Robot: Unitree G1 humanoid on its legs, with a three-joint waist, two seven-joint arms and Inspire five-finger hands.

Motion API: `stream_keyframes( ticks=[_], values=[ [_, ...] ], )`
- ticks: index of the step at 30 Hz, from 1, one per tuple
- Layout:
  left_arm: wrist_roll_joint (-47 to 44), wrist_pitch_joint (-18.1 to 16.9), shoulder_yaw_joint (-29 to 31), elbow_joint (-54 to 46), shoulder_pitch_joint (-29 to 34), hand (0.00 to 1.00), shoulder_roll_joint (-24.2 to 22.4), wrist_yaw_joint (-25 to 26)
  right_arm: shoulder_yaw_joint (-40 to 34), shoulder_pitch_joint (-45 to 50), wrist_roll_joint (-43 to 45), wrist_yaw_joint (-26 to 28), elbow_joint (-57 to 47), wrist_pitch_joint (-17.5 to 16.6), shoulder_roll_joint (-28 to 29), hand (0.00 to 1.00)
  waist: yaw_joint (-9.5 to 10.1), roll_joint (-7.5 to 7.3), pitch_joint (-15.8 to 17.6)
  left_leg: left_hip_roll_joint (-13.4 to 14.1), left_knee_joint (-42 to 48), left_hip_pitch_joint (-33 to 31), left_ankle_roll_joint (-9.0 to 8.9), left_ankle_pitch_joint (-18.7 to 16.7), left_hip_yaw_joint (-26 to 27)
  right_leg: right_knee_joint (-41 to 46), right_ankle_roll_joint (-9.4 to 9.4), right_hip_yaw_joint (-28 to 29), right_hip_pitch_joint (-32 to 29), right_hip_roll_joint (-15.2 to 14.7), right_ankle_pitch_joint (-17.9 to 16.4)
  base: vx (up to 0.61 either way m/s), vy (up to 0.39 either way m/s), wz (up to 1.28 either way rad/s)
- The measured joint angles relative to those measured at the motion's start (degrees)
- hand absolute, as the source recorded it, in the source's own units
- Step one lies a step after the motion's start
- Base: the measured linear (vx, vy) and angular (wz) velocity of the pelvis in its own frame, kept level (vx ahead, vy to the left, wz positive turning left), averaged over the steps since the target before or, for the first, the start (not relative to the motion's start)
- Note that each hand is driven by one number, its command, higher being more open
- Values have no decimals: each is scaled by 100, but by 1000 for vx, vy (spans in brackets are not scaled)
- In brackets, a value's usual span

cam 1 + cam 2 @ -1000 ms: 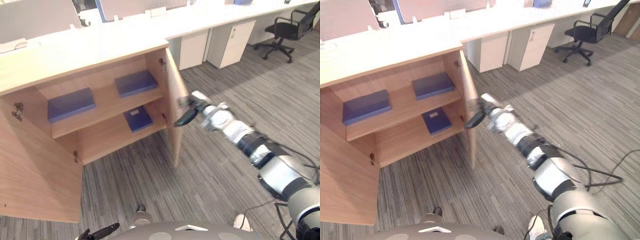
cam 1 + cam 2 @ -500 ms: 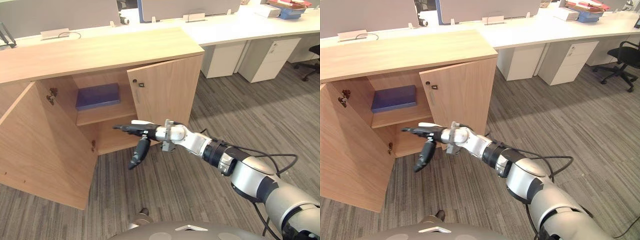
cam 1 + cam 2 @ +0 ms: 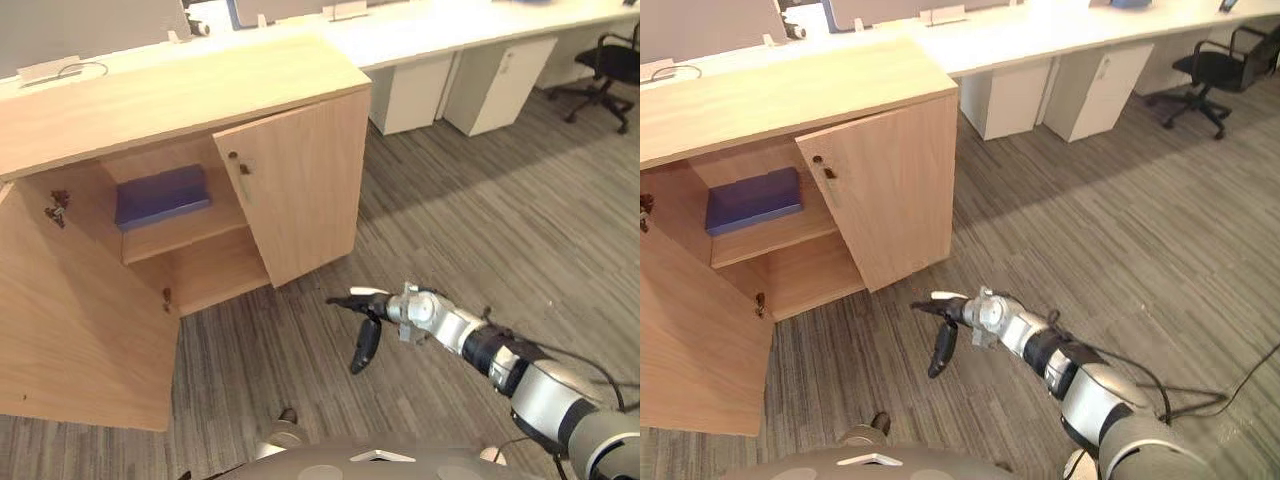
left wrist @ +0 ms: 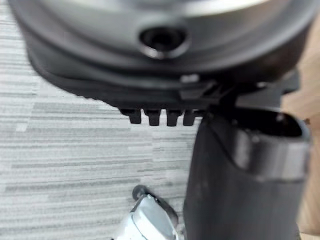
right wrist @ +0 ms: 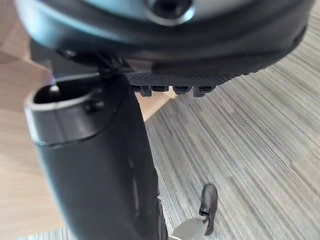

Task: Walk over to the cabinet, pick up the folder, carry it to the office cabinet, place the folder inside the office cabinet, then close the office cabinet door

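The right hand has drawn back from the almost-shut light wooden cabinet door, fingers slack and empty. The flat blue folder lies on the upper shelf. Retreating now would leave it almost shut.

A dark blue folder lies flat on the upper shelf of the light-wood office cabinet, toward its left side. The cabinet's right door stands almost shut, in line with the front. Its left door is swung wide open.
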Motion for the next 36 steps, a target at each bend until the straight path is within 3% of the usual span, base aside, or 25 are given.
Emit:
stream_keyframes(
  ticks=[1, 5, 6, 8, 10, 11, 12, 18, 25, 30, 36],
  values=[
    [0, 0, -2, -23, -9, 100, -7, 1, -180, 143, -27, -17, 150, 32, 85, 100, -7, 15, 28, -2, 1, 9, 2, -1, 13, 0, -2, 14, -1, -3, 3, 17, 9, -8],
    [0, 12, -106, -103, -88, 100, -109, 10, -2299, 910, -387, -577, 1548, 132, 851, 100, -70, 85, 137, -59, 20, 41, 18, -22, 47, 1, 10, 50, 17, -59, 24, 13, 11, -4],
    [0, 30, -102, -103, -88, 100, -190, 32, -3326, 1100, -554, -924, 1968, 195, 1097, 100, -159, 118, 204, -78, 74, 115, 20, -83, 87, 0, 16, 90, 91, -81, 28, 13, 30, -9],
    [0, 57, -100, -101, -95, 100, -251, 63, -4485, 1370, -609, -1256, 2221, 206, 1250, 100, -227, 126, 210, -83, 204, 122, 28, -174, 126, 0, 16, 127, 129, -87, 28, 1, 31, -11],
    [2, 171, -69, -97, -158, 100, -309, 142, -6274, 1791, -571, -1872, 2358, 302, 1406, 100, -369, 135, 211, -72, 308, 134, 18, -257, 197, -1, 16, 194, 145, -82, 26, -10, 21, -16],
    [9, 176, -51, -97, -158, 100, -309, 159, -6616, 1884, -541, -1980, 2395, 324, 1402, 100, -406, 138, 211, -68, 308, 155, 17, -265, 224, -1, 16, 224, 149, -81, 27, -11, 20, -22],
    [18, 238, 116, -97, -170, 100, -311, 177, -7456, 2153, -326, -2232, 2397, 419, 1392, 100, -490, 154, 208, -59, 306, 208, 23, -293, 272, -1, 17, 278, 175, -78, 26, -7, 16, -17],
    [210, 283, 661, -85, -267, 100, -325, 192, -9596, 3040, 517, -2821, 2381, 573, 1462, 100, -785, 233, 141, -30, 298, 315, 37, -365, 467, -1, 23, 442, 178, -65, 12, -3, 17, -16],
    [167, 306, 1028, -88, -292, 100, -455, 209, -10456, 3309, 1256, -2889, 2251, 598, 2020, 100, -926, 243, 8, -9, 289, 403, 43, -398, 590, -1, 19, 553, 189, -56, 22, 4, 17, -8],
    [97, 375, 1024, -91, -312, 100, -586, 218, -10362, 3307, 1149, -2879, 2114, 579, 2077, 100, -942, 217, -168, 1, 298, 417, 45, -404, 599, 0, 17, 558, 205, -45, 20, 0, 0, 0],
    [-121, 386, 1017, -71, -366, 100, -696, 338, -9934, 3273, 915, -2914, 2046, 565, 2039, 100, -957, 225, -102, -12, 670, 289, 152, -519, 514, 30, 14, 344, 396, -60, -38, -32, 13, 14]
  ],
)
